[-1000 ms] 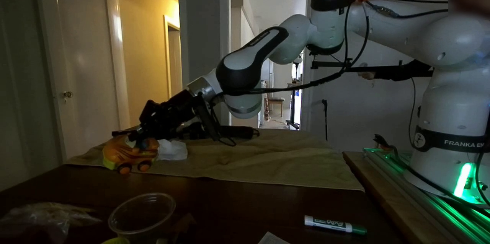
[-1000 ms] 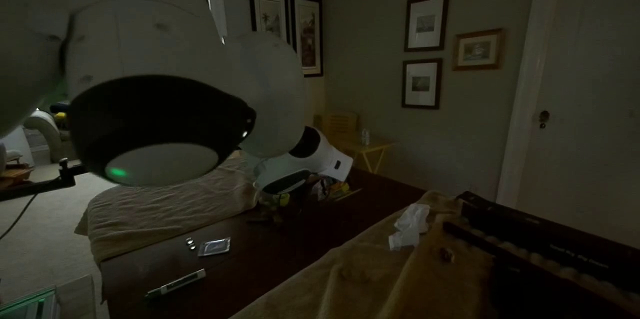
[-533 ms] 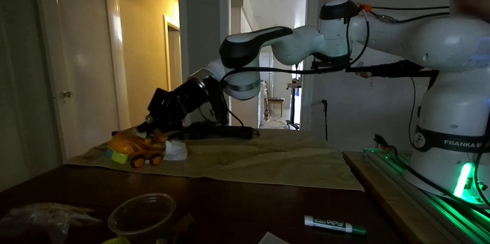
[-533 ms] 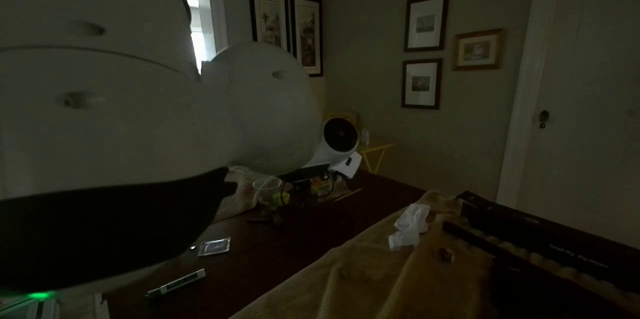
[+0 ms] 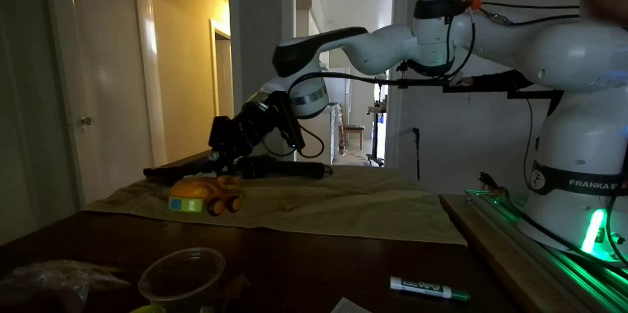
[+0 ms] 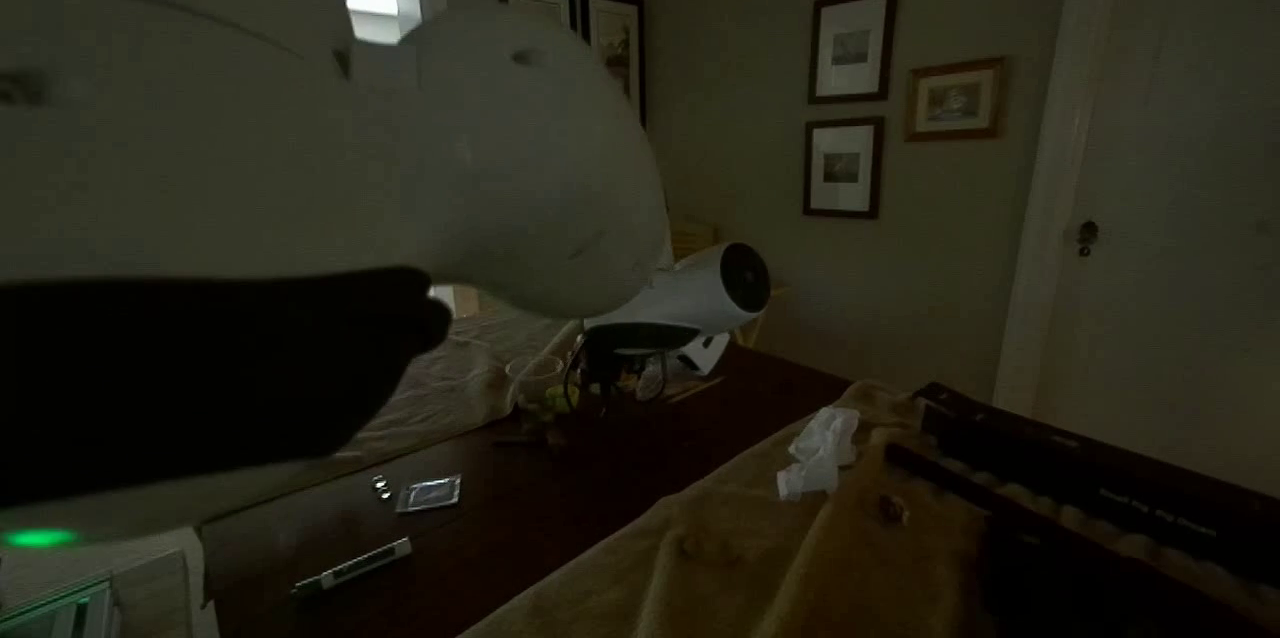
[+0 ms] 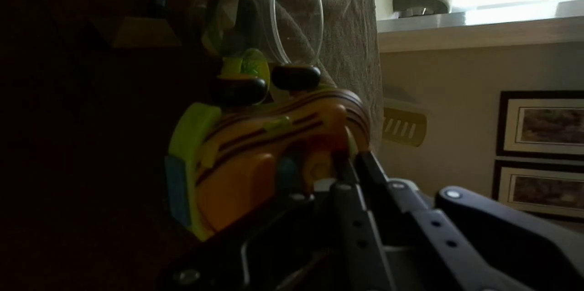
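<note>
My gripper (image 7: 353,158) is shut on a thin edge of an orange toy car. The toy car (image 7: 242,181) has dark stripes, a green-and-blue end and black wheels in the wrist view. In an exterior view the toy car (image 5: 198,189) hangs below the gripper (image 5: 212,168), its wheels down, and appears to be off the table. The fingers (image 7: 349,174) stand close together with the car's edge between their tips. In an exterior view the gripper (image 6: 608,378) is a dark shape under the white arm, and the car is hidden there.
A clear plastic tub (image 5: 181,298) and a plastic bag (image 5: 59,278) stand near the table front. A marker (image 5: 429,289) lies at the right. A brown cloth (image 5: 319,210) covers the far side. White tissue (image 6: 820,453) and a long black box (image 6: 1090,488) lie on it.
My gripper has moved with the toy car toward the robot's base, rightward in an exterior view. The car has turned and now shows its green-and-blue end; it hides the tissue there.
</note>
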Action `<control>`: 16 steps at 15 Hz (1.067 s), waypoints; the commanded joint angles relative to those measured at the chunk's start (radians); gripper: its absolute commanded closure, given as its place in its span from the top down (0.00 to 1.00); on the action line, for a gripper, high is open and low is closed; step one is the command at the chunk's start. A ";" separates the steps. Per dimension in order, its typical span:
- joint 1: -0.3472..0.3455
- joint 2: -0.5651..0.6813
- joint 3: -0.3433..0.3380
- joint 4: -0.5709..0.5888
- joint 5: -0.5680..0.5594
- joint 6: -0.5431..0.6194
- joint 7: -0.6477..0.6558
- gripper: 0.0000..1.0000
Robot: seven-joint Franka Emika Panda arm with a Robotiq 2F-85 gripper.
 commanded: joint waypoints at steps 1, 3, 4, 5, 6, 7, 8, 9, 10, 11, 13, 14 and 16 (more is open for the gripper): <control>0.062 -0.186 -0.063 0.054 0.117 -0.124 0.045 0.02; 0.098 -0.272 -0.110 0.078 0.154 -0.191 0.073 0.02; 0.118 -0.317 -0.137 0.089 0.172 -0.224 0.085 0.02; 0.151 -0.360 -0.176 0.104 0.185 -0.252 0.095 0.02; 0.183 -0.404 -0.215 0.113 0.199 -0.276 0.101 0.02; 0.220 -0.444 -0.258 0.129 0.212 -0.306 0.107 0.02; 0.269 -0.470 -0.312 0.144 0.220 -0.321 0.102 0.02; 0.325 -0.503 -0.371 0.158 0.222 -0.332 0.096 0.02; 0.380 -0.533 -0.431 0.168 0.223 -0.341 0.090 0.02; 0.447 -0.548 -0.497 0.180 0.221 -0.334 0.080 0.02; 0.584 -0.571 -0.632 0.204 0.216 -0.318 0.071 0.02; 0.654 -0.575 -0.700 0.210 0.218 -0.301 0.063 0.02; 0.784 -0.577 -0.825 0.232 0.230 -0.275 0.041 0.02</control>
